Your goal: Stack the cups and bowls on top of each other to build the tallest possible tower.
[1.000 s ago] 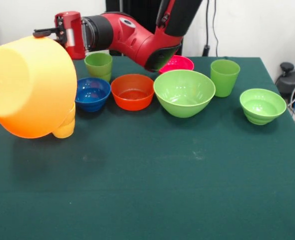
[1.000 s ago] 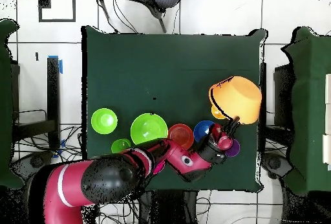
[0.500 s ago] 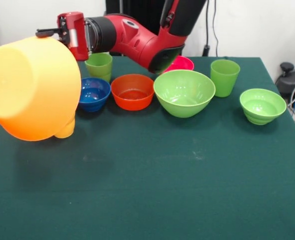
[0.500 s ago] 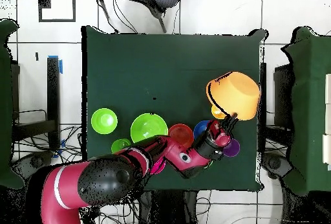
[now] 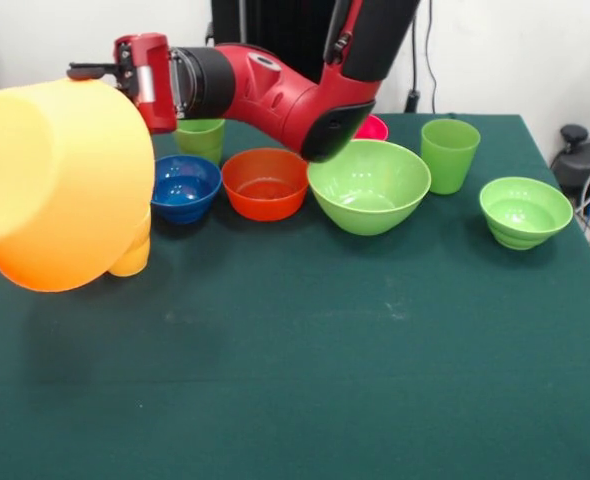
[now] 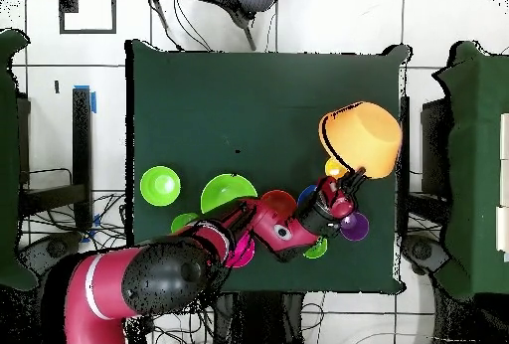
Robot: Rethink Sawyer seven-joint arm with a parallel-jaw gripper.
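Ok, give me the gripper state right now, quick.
Gripper: shut on the rim of the huge orange bowl, holding it tipped up off the table.

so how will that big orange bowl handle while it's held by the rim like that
The orange bowl hangs tilted from the gripper at one rim edge, so it may swing or slip. It looks glossy, probably slick. It seems to keep its shape, so likely stiff and light for its size.

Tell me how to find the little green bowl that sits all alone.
Find the row of bowls along the green table in the front view. Past the big light green bowl and a green cup, the small green bowl ends the row, touching nothing.
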